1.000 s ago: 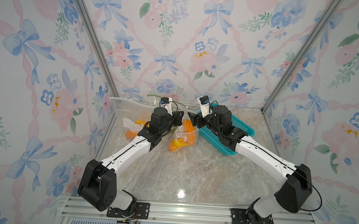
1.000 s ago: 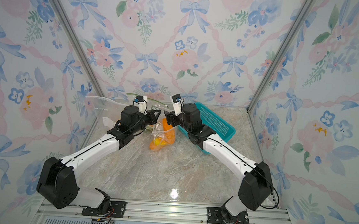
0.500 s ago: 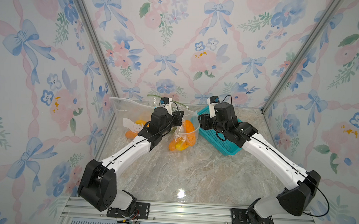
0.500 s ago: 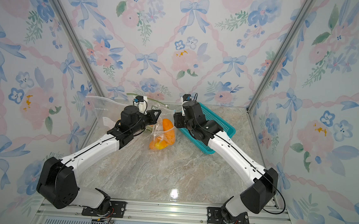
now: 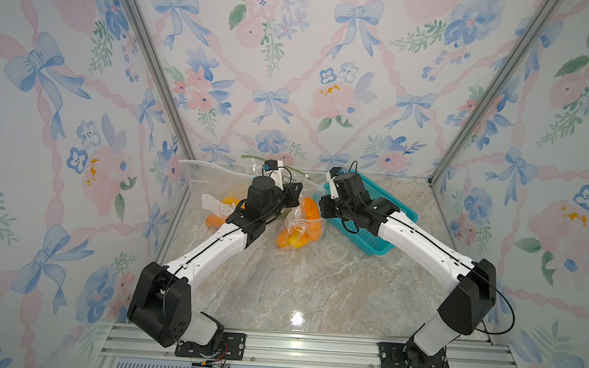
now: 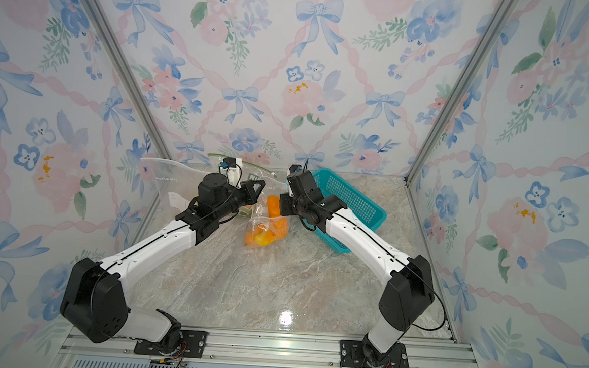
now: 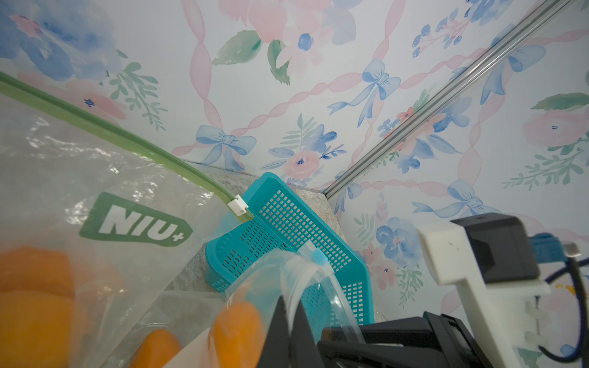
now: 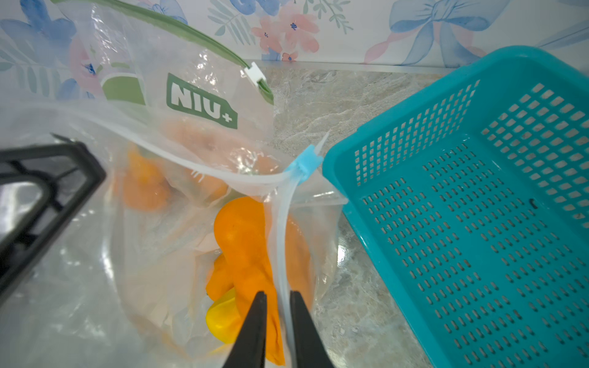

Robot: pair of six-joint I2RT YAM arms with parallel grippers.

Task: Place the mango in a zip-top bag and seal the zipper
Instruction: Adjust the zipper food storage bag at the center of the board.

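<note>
Floral wallpaper walls (image 5: 293, 69) on three sides, marble tabletop (image 5: 280, 282), both arms reaching to the far middle of the frame in both top views. Zip-top bag (image 5: 299, 223) hangs between the two claws at centre, its bottom resting on the marble. Mango (image 8: 245, 242) is inside it, orange, standing on end, with a yellow piece (image 8: 220, 315) beside its lower part. Bag mouth is open: the two zipper strips part from the blue slider (image 8: 302, 164), which sits at the end nearest the teal basket (image 8: 478, 223). Left gripper (image 7: 288, 306) is pinched closed on the bag's rim; a fold of clear film sticks out from between its fingers. Right gripper (image 8: 276, 296) is narrow, with one zipper strip running down between the fingers, against one of them; a slit of daylight shows, and I cannot tell whether it is clamped. The basket is just right of the bag in the top views, tilted, with nothing visible in it. Second bag (image 8: 197, 98), with a green zipper, "NIU+" logo and white slider (image 8: 254, 74), stands behind, with orange fruit inside. Larger clear bag (image 5: 209, 183) is against the left wall.
</note>
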